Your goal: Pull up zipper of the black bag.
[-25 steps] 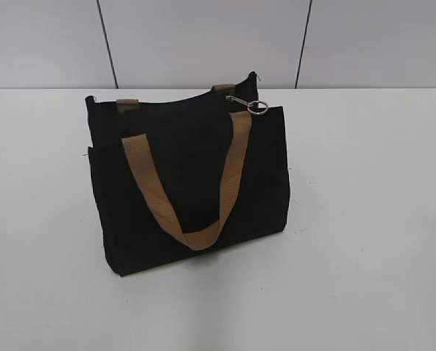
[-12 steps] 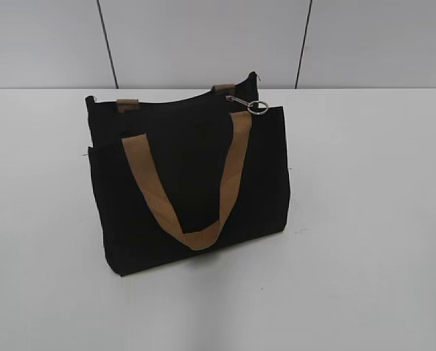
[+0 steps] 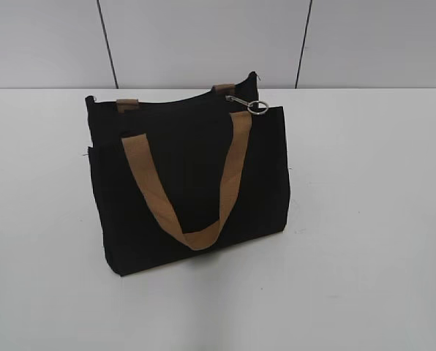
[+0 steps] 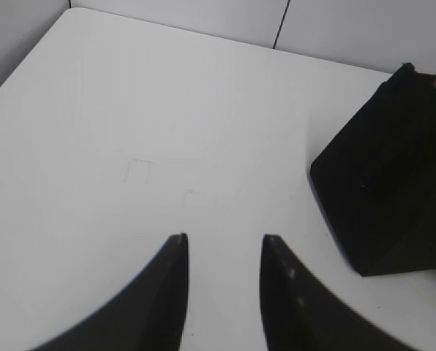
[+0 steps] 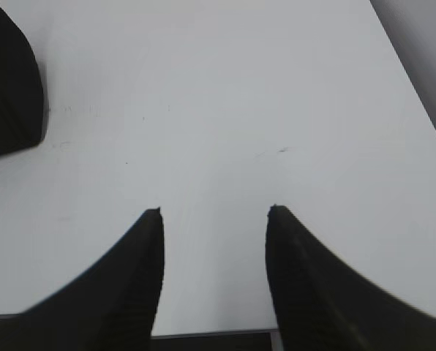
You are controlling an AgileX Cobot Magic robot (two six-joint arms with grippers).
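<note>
The black bag [image 3: 189,183] stands upright on the white table, a tan handle hanging down its front. The zipper's silver pull tab with its round ring [image 3: 256,107] lies at the top right corner of the bag. No arm shows in the exterior view. My left gripper [image 4: 222,238] is open and empty above bare table, with the bag's corner [image 4: 386,190] to its right. My right gripper [image 5: 214,210] is open and empty above bare table near the front edge, with a corner of the bag [image 5: 9,88] at the far left.
The white table [image 3: 364,219] spreads around the bag on all sides. A grey panelled wall [image 3: 203,44] stands behind it. The table's front edge [image 5: 211,335] shows in the right wrist view.
</note>
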